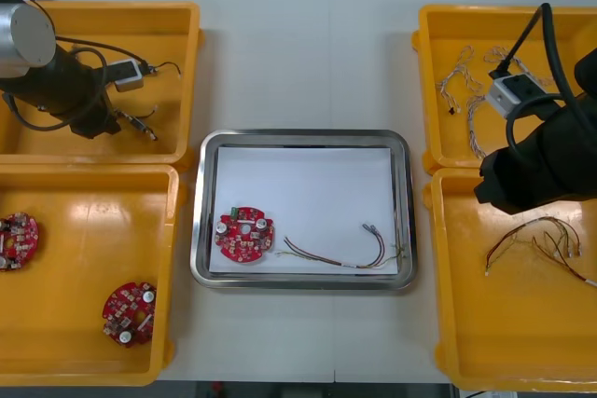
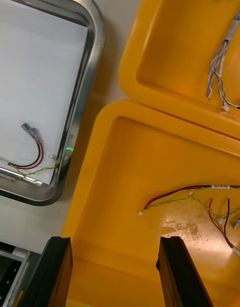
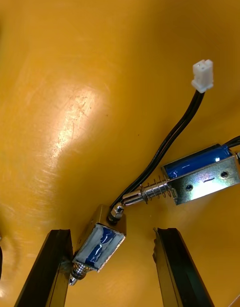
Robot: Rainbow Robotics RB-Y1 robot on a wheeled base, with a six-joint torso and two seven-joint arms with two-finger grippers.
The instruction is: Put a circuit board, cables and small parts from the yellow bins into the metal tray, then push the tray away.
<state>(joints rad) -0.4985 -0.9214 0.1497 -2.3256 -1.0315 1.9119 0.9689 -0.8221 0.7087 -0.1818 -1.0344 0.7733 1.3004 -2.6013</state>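
Note:
My left gripper (image 3: 112, 272) is open, low in the far left yellow bin (image 1: 177, 53). A small metal part (image 3: 100, 243) with blue winding lies between its fingers, close to one of them. A second small metal part (image 3: 200, 174) lies just beyond, and the first has a black cable (image 3: 170, 142) ending in a white plug. My right gripper (image 2: 117, 272) is open above the near right yellow bin (image 2: 125, 187), short of the red and yellow cables (image 2: 195, 194). The metal tray (image 1: 303, 137), white inside, holds a red circuit board (image 1: 244, 233) and a red and yellow cable (image 1: 345, 253).
The near left bin (image 1: 84, 184) holds two more circuit boards (image 1: 129, 311). Twisted blue and white cables (image 1: 466, 81) lie in the far right bin (image 1: 438, 25). The right arm (image 1: 536, 165) hangs over the seam between the two right bins.

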